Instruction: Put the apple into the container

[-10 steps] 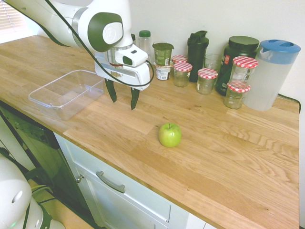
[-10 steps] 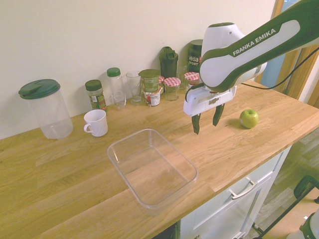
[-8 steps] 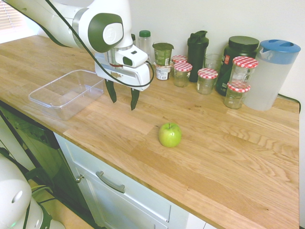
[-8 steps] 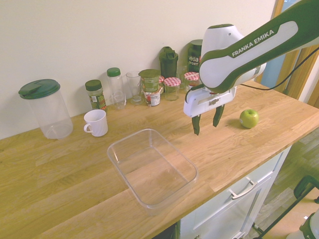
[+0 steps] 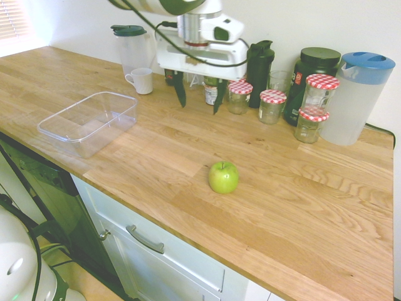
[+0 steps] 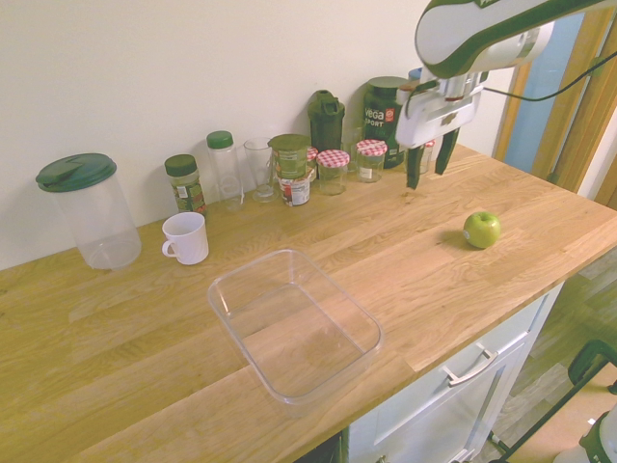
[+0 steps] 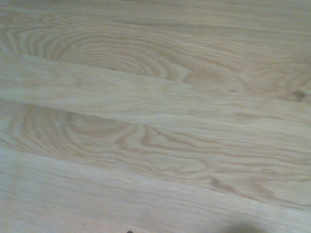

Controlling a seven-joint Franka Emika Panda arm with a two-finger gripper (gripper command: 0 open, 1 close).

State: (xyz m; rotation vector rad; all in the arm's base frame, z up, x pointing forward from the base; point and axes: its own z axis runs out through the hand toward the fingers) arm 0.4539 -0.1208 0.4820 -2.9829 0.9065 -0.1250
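Note:
The bright green apple sits alone on the wooden counter near its front edge. The container, a shallow clear plastic tub, rests empty on the counter well away from the apple. My gripper hangs open and empty high above the counter, near the row of jars at the back, its two dark fingers pointing down. It is well apart from both apple and tub. The wrist view shows only bare wood grain.
Along the wall stand jars with red-checked lids, a black shaker bottle, a dark tub, a blue-lidded white pitcher, a white mug and a green-lidded clear pitcher. The counter drops off at its front edge.
The arm has risen and swung away from beside the tub toward the back row of jars, nearer the apple's side. The fingers stay open; apple and tub have not moved.

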